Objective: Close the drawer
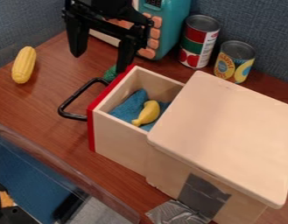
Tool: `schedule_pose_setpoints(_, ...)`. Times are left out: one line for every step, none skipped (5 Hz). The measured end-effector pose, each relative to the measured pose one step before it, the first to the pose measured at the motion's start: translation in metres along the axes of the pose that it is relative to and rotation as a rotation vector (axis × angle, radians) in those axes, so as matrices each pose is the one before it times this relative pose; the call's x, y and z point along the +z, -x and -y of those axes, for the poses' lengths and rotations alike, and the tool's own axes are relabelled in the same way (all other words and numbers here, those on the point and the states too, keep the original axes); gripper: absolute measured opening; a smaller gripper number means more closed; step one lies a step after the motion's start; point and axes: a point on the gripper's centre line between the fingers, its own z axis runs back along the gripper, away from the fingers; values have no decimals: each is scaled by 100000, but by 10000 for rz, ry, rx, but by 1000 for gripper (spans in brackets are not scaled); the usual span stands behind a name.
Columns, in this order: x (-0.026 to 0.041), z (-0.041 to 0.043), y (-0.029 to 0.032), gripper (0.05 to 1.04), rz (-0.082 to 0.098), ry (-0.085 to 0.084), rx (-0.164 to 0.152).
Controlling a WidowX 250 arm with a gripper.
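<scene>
"In the camera view, where was your black two-finger gripper (101, 62)?"

"At the upper left of the frame, over the far end of the drawer's front. My jaws stood wide apart, with nothing between them."

"And the drawer?"

"The pale wooden box drawer (119, 142) was at the centre, pulled out toward the left from the pale wooden cabinet (228, 127) at the right. Inside lay a crumpled blue cloth (129, 105) and a yellow toy banana (149, 112)."

"How did you expect it to handle?"

"Stiff and boxy, and fairly light, since I took its load for soft cloth and a little toy. I guessed it would slide if pushed straight, but bind if I leaned on one corner."

"Did you mean to grip the handle?"

"I saw no need. The black, bowed handle (79, 92) looked rigid, perhaps slippery, and a fingertip could have snagged in its loop. I favoured the flat red front panel (91, 127), pressed near its middle, toward the lower right of the frame."

"What worried you?"

"The cabinet creeping along with it. Grey tape (204, 196) ran down its lower side, but I couldn't tell how firmly that held. A slow, level push seemed best."
</scene>
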Motion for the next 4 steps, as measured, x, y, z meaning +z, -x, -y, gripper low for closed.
schedule_pose_setpoints(-599, -44, 170, 1000, -214, -32, -177)
schedule_pose_setpoints(-1722, -4285, 123, 1000, 147, -246, -1580)
schedule_pose_setpoints(-592, -2464, 598, 1000, 784, -280, -1942)
schedule_pose_setpoints(-1046, -2727, 985, 1000, 270, -22, -1660)
